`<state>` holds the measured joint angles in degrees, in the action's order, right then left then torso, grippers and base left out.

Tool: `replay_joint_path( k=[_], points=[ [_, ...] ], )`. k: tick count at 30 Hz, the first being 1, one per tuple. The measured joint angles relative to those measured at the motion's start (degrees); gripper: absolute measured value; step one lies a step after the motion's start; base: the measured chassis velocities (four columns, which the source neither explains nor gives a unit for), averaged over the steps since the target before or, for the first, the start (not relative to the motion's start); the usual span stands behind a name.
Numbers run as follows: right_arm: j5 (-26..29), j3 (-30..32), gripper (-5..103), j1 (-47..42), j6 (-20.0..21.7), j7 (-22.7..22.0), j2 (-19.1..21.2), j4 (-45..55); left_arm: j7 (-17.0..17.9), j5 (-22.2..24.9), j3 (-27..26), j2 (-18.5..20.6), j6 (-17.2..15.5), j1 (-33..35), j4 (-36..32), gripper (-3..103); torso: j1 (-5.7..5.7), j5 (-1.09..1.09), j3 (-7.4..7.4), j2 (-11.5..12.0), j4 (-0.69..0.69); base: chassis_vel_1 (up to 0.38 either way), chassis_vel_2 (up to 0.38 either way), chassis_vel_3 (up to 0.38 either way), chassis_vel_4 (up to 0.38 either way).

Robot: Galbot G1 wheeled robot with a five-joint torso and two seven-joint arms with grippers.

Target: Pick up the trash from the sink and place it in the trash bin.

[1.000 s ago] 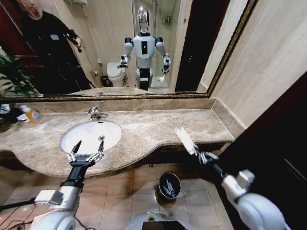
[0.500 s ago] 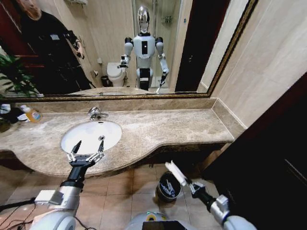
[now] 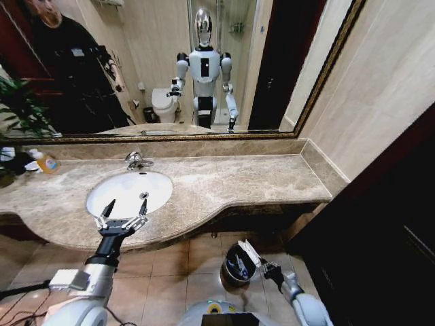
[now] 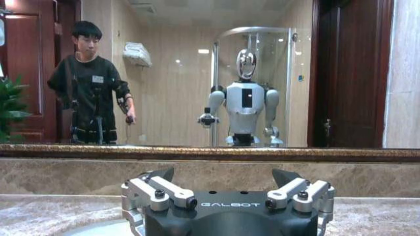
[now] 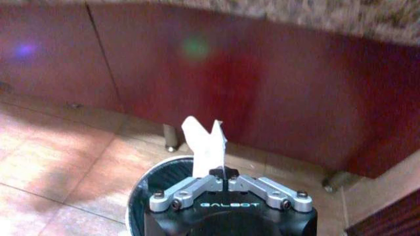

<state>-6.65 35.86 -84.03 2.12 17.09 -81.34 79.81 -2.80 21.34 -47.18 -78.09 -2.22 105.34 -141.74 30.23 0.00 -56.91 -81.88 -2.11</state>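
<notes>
"GALBOT" on right end effector [image 5: 225, 173]

The sink [image 3: 129, 192] was white, and its tap [image 3: 136, 161] was shiny silver. The surface [image 3: 224, 187] was beige with brown swirly marks. My left pincer [image 3: 123, 216] was black and silver. My right pincer [image 5: 225, 173] was too, and the packet [image 5: 206, 146] in it was white. The trash bin [image 3: 238, 263] was black with a shiny rim. The floor [image 3: 170, 272] had tan tiles.

Bathroom: sink [image 3: 129, 192], mirror [image 3: 170, 68], toilet [image 3: 164, 104] reflected.
</notes>
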Motion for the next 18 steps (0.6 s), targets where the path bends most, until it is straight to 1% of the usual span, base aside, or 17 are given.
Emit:
replay_joint_path(
  k=[2,5,7,10,12,18],
  points=[
    [-0.47,-0.56,0,2.04,-1.06,-0.61,-0.56,-3.63,0.00,0.00,0.00,0.00,0.00,0.00,0.00,100,0.00,0.00,0.00,0.00,0.00,0.000,0.000,0.000,0.000],
    [-1.08,-0.69,0,3.40,-1.81,-0.45,-1.05,-6.19,0.00,0.00,0.00,0.00,0.00,0.00,0.00,100,0.00,-0.01,0.00,0.00,0.00,0.000,0.000,0.000,0.000],
    [-1.97,-0.73,0,5.24,-3.07,-0.19,-1.93,-9.71,0.00,0.00,0.00,0.00,0.00,0.00,0.00,100,0.00,-0.01,0.00,0.00,0.00,0.000,0.000,0.000,0.000],
    [-2.36,-0.72,0,6.13,-3.67,-0.10,-2.33,-11.44,0.00,0.00,0.00,0.00,0.00,0.00,0.00,100,0.00,0.00,0.00,0.00,0.00,0.000,0.000,0.000,0.000],
    [-3.56,-0.32,0,7.87,-4.90,-0.06,-2.88,-14.96,0.00,0.00,0.00,0.00,0.00,0.00,0.00,100,0.00,-0.01,0.00,0.00,0.00,0.000,0.000,0.000,0.000],
    [-4.70,0.25,0,9.72,-5.91,-0.16,-3.33,-18.83,0.00,0.00,0.00,0.00,0.00,0.00,0.00,100,0.00,0.00,0.00,0.00,0.00,0.000,0.000,0.000,0.000]
  ],
)
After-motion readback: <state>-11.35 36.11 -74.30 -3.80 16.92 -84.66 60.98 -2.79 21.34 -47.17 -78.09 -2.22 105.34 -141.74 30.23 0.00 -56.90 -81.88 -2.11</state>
